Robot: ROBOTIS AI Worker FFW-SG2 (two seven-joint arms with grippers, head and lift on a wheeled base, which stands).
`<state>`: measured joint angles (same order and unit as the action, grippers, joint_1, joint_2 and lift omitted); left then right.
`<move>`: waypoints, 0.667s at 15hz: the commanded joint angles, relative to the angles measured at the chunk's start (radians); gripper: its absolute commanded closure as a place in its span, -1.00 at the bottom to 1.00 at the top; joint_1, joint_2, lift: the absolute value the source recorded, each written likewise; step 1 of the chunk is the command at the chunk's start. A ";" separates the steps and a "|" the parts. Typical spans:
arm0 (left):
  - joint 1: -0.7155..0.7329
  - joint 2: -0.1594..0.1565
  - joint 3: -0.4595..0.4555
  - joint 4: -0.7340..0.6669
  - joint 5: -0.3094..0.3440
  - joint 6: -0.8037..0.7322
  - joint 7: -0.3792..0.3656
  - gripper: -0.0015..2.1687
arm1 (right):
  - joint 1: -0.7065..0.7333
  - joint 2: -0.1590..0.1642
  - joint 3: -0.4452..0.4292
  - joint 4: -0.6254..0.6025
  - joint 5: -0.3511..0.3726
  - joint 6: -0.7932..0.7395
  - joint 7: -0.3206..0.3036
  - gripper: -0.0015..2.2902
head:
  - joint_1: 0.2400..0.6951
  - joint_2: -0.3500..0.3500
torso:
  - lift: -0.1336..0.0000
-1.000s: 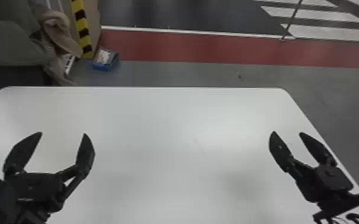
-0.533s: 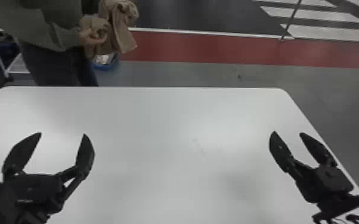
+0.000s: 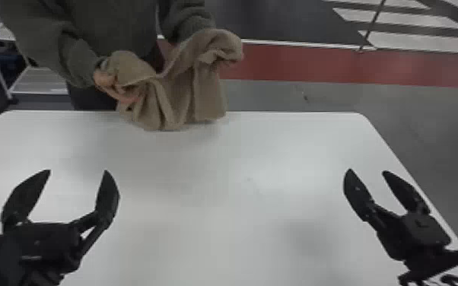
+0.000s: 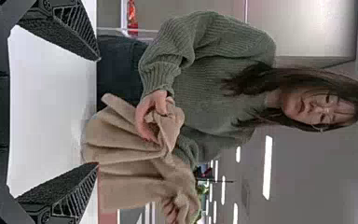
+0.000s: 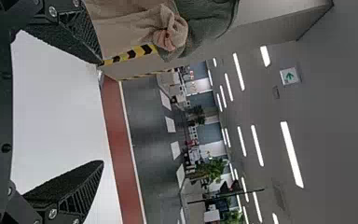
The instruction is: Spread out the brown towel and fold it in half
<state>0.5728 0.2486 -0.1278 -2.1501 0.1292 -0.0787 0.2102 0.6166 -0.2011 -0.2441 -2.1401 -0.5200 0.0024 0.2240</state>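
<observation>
From where I'm standing, the brown towel (image 3: 209,91) is up at the top of the head view, a little left of centre, bunched and draped in folds; a person (image 3: 110,23) in a green knitted sweater has it in both hands, one bare hand (image 3: 114,85) at its left end, the other mostly wrapped in the cloth at its right end; the lower hem hangs in front of the far edge of the white table (image 3: 201,171), though whether it touches the top I can't tell.

The left gripper (image 3: 77,171) sits in the lower left of the frame, its two black fingers spread wide; the right gripper (image 3: 367,171) is at the lower right, near the table's side edge, its fingers apart as well; both wrist views show the same wide gaps, and the left one looks out at the towel, well beyond the fingertips.

Behind the table, a red strip (image 3: 296,64) crosses the grey floor at upper right.
</observation>
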 commanded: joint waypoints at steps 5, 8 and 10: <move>-0.002 0.001 0.002 0.003 0.004 0.001 -0.002 -0.92 | -0.002 0.003 0.003 0.002 0.000 0.003 -0.003 -0.88 | 1.00 -0.38 | -0.91; -0.005 0.001 0.002 0.009 0.006 0.001 -0.002 -0.92 | -0.006 0.003 0.005 0.011 0.003 0.003 -0.003 -0.88 | 1.00 -0.37 | -0.91; -0.005 0.001 0.004 0.010 0.007 0.001 -0.002 -0.92 | -0.008 0.003 0.005 0.014 0.003 0.003 -0.003 -0.88 | 1.00 -0.37 | -0.91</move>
<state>0.5676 0.2500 -0.1255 -2.1406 0.1351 -0.0773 0.2086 0.6101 -0.1977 -0.2393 -2.1284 -0.5170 0.0055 0.2210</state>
